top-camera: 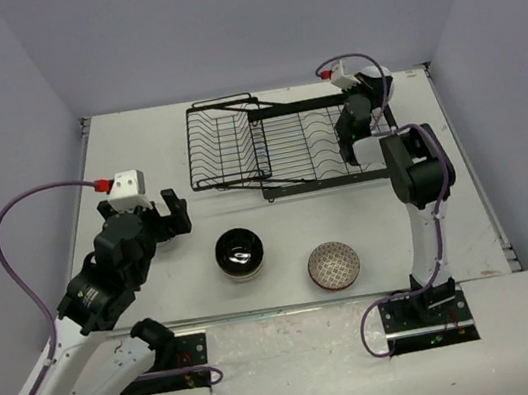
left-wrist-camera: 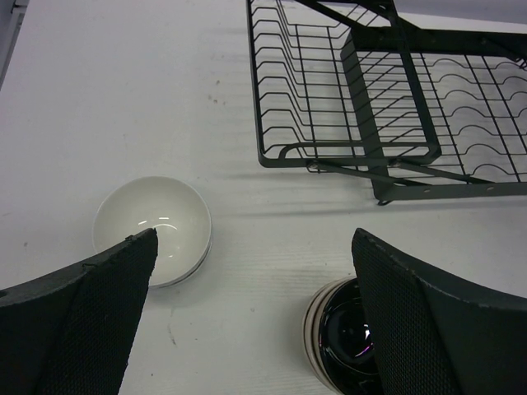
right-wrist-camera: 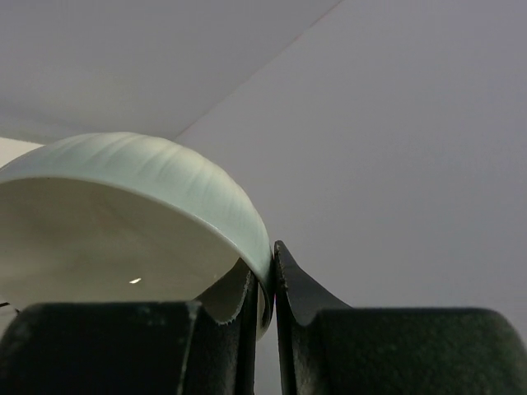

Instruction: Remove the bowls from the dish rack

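The black wire dish rack [top-camera: 240, 176] stands at the back of the table, and its near corner shows in the left wrist view [left-wrist-camera: 362, 146]. My right gripper [top-camera: 350, 134] is at the rack's right end. In the right wrist view it [right-wrist-camera: 265, 263] is shut on the rim of a plain white bowl [right-wrist-camera: 140, 177], one finger inside and one outside. My left gripper [top-camera: 171, 213] hangs open over the table [left-wrist-camera: 254, 239], holding nothing. Beside its fingers sit a white bowl [left-wrist-camera: 156, 220] and a beige bowl with a black inside [left-wrist-camera: 342, 329] [top-camera: 240, 253]. A brown net-patterned bowl [top-camera: 333, 265] rests further right.
Grey walls close in the table on three sides. A purple cable [top-camera: 9, 250] loops from the left arm. The arm bases [top-camera: 420, 311] are bolted at the near edge.
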{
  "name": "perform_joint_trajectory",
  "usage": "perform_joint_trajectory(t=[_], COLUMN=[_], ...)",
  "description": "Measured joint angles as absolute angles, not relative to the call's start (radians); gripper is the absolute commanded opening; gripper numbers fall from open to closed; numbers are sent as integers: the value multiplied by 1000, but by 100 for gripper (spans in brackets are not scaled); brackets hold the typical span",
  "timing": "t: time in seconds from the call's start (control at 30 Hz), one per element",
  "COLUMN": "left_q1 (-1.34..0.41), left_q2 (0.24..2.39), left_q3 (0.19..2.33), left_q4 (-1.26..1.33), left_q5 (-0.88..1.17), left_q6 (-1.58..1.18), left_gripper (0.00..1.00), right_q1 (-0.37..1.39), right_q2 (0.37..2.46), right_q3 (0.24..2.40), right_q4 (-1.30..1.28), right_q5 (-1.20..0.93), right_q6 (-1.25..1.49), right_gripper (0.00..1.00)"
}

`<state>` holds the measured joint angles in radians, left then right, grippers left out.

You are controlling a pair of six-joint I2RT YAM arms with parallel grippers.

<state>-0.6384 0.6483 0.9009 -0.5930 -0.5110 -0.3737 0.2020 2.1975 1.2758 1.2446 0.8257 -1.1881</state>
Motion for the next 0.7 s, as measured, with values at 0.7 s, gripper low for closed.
perform_joint_trajectory(t=[0.7], left_q1=[-649], left_q2=[907], left_q3=[1159], left_q4=[-542], left_q5=[-163], left_q6=[-474], left_gripper=[100], right_q1=[223], right_q2=[1473], right_q3=[1296], right_q4=[-186], right_q5=[404], right_q6=[179], right_gripper=[0])
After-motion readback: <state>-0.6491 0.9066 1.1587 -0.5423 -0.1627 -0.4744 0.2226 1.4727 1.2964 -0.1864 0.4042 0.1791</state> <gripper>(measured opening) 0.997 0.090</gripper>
